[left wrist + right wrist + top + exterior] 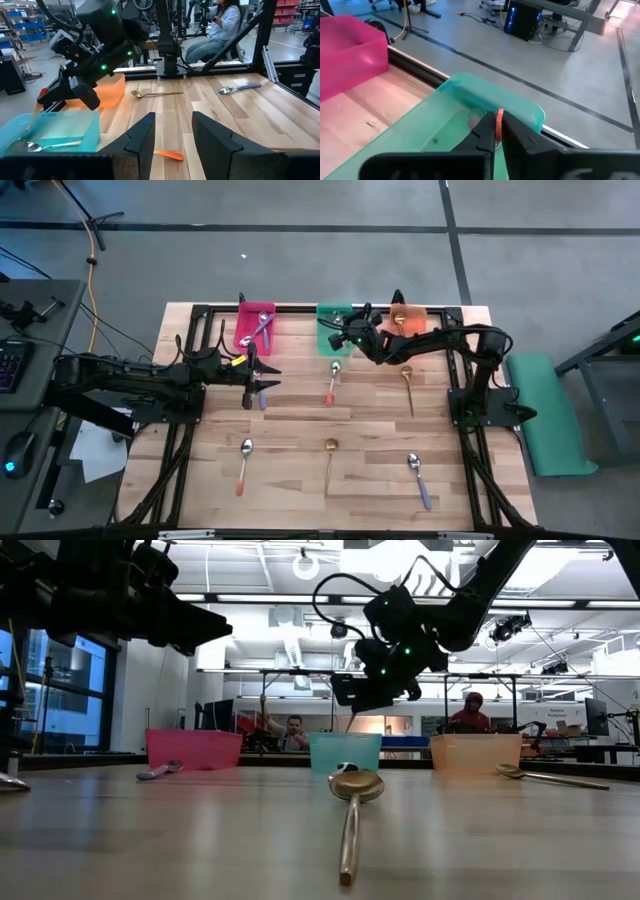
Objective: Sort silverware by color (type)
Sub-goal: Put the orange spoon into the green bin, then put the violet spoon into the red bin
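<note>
**Clerk:** Wooden table (300, 420), open workshop floor behind it. Fixed items first?

**Checker:** Three bins along the upper edge of the overhead frame: pink bin (244, 313) at left, teal bin (327, 313) in the centre, orange bin (412, 313) at right. Two people sit well beyond the table.

**Clerk:** Spoons already binned?

**Checker:** Two purple-handled spoons lie in the pink bin. One silver-bowled spoon (31, 146) lies in the teal bin; I cannot tell its handle colour.

**Clerk:** Right gripper?

**Checker:** Right gripper (338, 340) is above the teal bin. Its fingers are pressed together on the orange handle of an orange-handled spoon (499, 125), held over the inside of that bin.

**Clerk:** Left gripper?

**Checker:** Left gripper (258, 387) is left of centre, below the pink bin in the frame. Its fingers (142, 135) are spread with nothing between them.

**Clerk:** Loose stock, middle row?

**Checker:** Second orange-handled spoon (332, 380) lies below the teal bin. Gold spoon (408, 385) lies below the orange bin.

**Clerk:** Lower row?

**Checker:** Left to right, well apart: third orange-handled spoon (244, 463), second gold spoon (329, 462), third purple-handled spoon (420, 478).
</note>
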`<state>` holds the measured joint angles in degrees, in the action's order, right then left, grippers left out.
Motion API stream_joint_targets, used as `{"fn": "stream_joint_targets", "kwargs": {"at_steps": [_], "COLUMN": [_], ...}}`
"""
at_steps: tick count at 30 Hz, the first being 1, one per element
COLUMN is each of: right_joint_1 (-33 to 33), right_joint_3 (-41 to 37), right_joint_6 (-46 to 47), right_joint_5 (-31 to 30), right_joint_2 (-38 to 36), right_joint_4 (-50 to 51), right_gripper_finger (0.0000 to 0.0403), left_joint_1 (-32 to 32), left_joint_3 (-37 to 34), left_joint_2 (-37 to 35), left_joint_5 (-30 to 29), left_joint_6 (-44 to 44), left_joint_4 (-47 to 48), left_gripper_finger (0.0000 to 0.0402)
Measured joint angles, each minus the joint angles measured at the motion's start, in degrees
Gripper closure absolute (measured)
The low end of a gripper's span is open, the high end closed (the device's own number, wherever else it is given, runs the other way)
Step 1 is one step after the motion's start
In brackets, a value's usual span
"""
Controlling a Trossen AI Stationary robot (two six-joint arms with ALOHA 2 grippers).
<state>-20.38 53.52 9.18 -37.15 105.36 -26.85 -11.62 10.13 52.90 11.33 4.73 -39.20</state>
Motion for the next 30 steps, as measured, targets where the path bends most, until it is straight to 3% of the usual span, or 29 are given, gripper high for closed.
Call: {"fn": "stream_joint_targets", "kwargs": {"at_steps": [9,14,23,30], "right_joint_1": [0.13,0.15,0.15,0.15], "right_joint_3": [0.0,0.0,0.0,2.63], "right_joint_6": [1.35,2.94,7.06,8.97], "right_joint_5": [3.2,6.15,6.25,6.29], "right_joint_2": [-0.02,-0.02,-0.04,-0.04], "right_joint_4": [3.97,4.64,9.13,16.39], "right_gripper_finger": [0.0334,0.033,0.0325,0.0271], "left_joint_1": [0.0,0.0,0.0,0.0], "left_joint_3": [0.02,0.02,0.02,0.02], "left_joint_2": [0.0,0.0,0.0,0.0], "left_joint_5": [0.0,0.0,0.0,0.0], "left_joint_6": [0.05,0.31,0.35,0.37], "left_joint_4": [0.32,0.37,0.39,0.39], "left_gripper_finger": [0.028,0.028,0.028,0.028]}}
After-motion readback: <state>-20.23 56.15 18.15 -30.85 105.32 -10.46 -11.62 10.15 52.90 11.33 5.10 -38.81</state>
